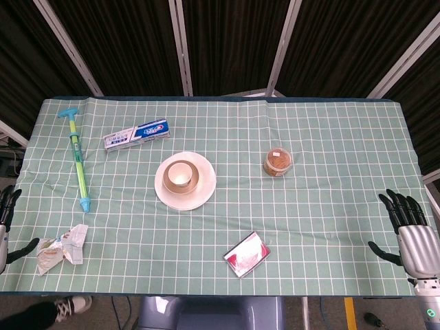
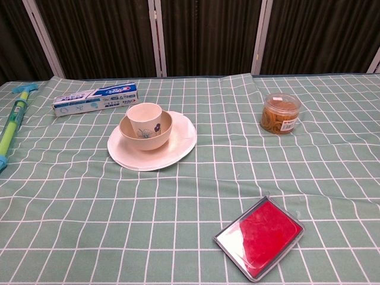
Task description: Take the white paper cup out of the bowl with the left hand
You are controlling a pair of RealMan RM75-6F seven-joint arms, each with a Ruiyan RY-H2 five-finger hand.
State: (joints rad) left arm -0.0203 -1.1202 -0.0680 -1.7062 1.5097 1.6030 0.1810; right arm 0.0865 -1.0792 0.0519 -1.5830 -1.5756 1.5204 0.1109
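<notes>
A white paper cup [image 1: 179, 172] [image 2: 144, 116] with a flower print stands upright inside a cream bowl [image 1: 181, 184] [image 2: 146, 135], and the bowl sits on a white plate [image 1: 203, 191] [image 2: 178, 145] near the table's middle. My left hand [image 1: 7, 218] shows only at the far left edge of the head view, fingers spread, holding nothing, far from the bowl. At the right edge my right hand [image 1: 411, 228] is also spread and empty. Neither hand appears in the chest view.
A toothpaste box [image 1: 137, 134] [image 2: 95, 98] lies behind the plate, a green-blue syringe toy [image 1: 77, 157] [image 2: 12, 124] at the left. A crumpled wrapper [image 1: 62, 247] lies near my left hand. A jar of rubber bands [image 1: 278, 161] [image 2: 280, 113] stands right, a red-lidded case [image 1: 247, 254] [image 2: 260, 236] in front.
</notes>
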